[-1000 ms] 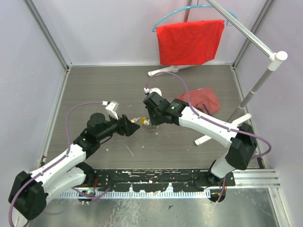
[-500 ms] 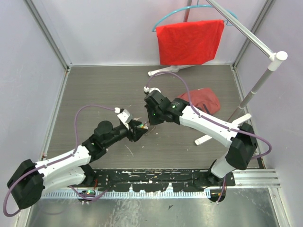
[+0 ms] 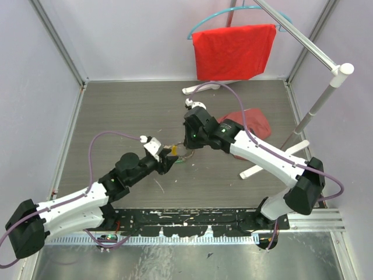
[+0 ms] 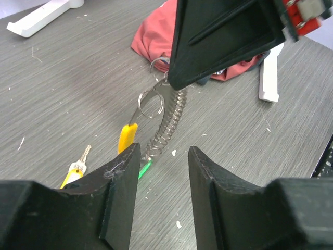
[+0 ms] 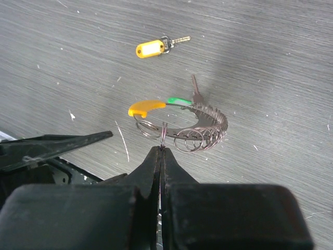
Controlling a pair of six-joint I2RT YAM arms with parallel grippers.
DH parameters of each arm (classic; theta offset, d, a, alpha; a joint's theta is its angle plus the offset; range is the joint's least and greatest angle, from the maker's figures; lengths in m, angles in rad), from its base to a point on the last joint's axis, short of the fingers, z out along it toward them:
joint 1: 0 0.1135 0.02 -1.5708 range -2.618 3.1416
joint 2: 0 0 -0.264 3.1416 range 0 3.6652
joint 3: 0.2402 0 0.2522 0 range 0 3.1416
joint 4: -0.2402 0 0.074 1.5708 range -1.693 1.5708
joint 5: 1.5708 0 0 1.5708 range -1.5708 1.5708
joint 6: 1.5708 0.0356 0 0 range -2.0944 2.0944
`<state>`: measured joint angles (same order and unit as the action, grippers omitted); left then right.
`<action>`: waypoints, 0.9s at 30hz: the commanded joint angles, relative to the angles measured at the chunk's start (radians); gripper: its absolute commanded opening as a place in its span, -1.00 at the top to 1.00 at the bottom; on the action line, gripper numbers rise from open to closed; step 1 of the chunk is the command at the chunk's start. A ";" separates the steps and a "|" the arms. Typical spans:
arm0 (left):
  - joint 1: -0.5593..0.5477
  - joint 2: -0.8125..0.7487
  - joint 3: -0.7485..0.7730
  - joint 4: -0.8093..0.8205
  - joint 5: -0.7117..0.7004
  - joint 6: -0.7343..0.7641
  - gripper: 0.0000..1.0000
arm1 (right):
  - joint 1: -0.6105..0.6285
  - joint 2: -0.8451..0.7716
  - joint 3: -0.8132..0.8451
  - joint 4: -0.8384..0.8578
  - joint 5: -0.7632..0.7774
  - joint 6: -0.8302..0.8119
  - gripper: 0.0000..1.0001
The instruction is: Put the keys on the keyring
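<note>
The keyring (image 5: 204,126) is at mid-counter (image 3: 116,116), between the two claws. The right claw (image 5: 161,152) comes in from the far right with its jaws pressed together, clamped on one of the thin wire rings at the loop's edge. From the left wrist view the coil hangs down from that claw, and its lower end hangs in the air, well above the counter. The yellow curved section (image 5: 145,108) sticks out on the left side of the loop.

The left claw (image 4: 164,156) sits well above the counter at the near left, just beside the keyring, jaws apart with bare counter showing between them. It touches nothing.

The green key (image 5: 179,100) lies right against the loop, next to the yellow section, with its blade pointing away. Whether it is threaded on cannot be told. The orange key (image 5: 151,48) lies flat on the counter, near the keyring but apart from it.

A red cloth (image 4: 156,36) lies crumpled on the counter to the far right of the keyring.
</note>
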<state>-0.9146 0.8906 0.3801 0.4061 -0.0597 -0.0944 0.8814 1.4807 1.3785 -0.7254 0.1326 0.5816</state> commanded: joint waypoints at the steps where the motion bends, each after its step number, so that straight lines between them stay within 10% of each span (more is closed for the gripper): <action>1: -0.004 -0.021 0.038 -0.019 -0.027 -0.076 0.06 | -0.001 -0.085 0.024 0.084 0.021 0.046 0.99; 12: -0.004 0.102 -0.075 0.477 -0.029 -0.366 -0.20 | -0.001 -0.194 -0.033 0.168 -0.006 0.021 0.98; 27: -0.005 0.120 -0.054 0.621 0.054 -0.346 -0.29 | -0.001 -0.417 -0.136 0.295 -0.079 -0.132 0.99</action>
<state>-0.9154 0.9916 0.3077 0.9257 -0.0399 -0.4400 0.8814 1.1046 1.2491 -0.5304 0.0895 0.4931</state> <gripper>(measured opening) 0.632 0.029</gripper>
